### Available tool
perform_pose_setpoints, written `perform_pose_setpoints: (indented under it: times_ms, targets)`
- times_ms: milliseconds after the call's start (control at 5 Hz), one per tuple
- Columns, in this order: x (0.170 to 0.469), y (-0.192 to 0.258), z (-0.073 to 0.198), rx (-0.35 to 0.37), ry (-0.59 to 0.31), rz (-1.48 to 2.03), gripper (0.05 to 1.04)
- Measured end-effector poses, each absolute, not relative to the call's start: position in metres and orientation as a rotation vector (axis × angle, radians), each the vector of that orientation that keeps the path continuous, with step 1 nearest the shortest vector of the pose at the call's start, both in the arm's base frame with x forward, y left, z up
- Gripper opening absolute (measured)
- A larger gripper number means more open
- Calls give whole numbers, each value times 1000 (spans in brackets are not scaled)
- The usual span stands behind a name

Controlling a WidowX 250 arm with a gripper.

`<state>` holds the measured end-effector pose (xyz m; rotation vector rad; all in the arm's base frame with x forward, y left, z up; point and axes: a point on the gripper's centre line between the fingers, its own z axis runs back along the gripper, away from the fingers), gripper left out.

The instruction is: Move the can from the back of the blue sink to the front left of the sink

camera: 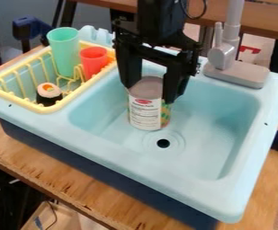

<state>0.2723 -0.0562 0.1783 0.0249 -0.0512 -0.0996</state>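
Observation:
The black gripper point(148, 92) hangs over the middle of the light blue sink point(213, 130), pointing down. Its fingers are closed on a can point(145, 108), one on each side of the upper part. The can is upright, with a grey top and a white label that has red and green-yellow parts. Its lower end is just behind the drain hole point(163, 143); whether it rests on the sink floor I cannot tell.
At the left, a yellow dish rack point(47, 109) holds a green cup point(64, 51), a red cup point(95, 62) and a toy sushi roll point(49, 94). A grey faucet point(224, 54) rises from the sink's back right. The wooden table point(75, 186) shows in front.

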Motion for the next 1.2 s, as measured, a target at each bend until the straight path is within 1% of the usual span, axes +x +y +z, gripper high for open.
perform_pose_setpoints:
  times_ms: [200, 400, 600, 800, 1200]
  targets:
    - [272, -56, 170, 28, -24, -105, 1000]
    - [295, -56, 168, 1, -40, -145, 1000]
    - [309, -49, 176, -13, -82, -145, 1000]
    - [325, -40, 169, -14, -88, -130, 1000]
    - [348, -18, 164, -8, -117, -107, 1000]
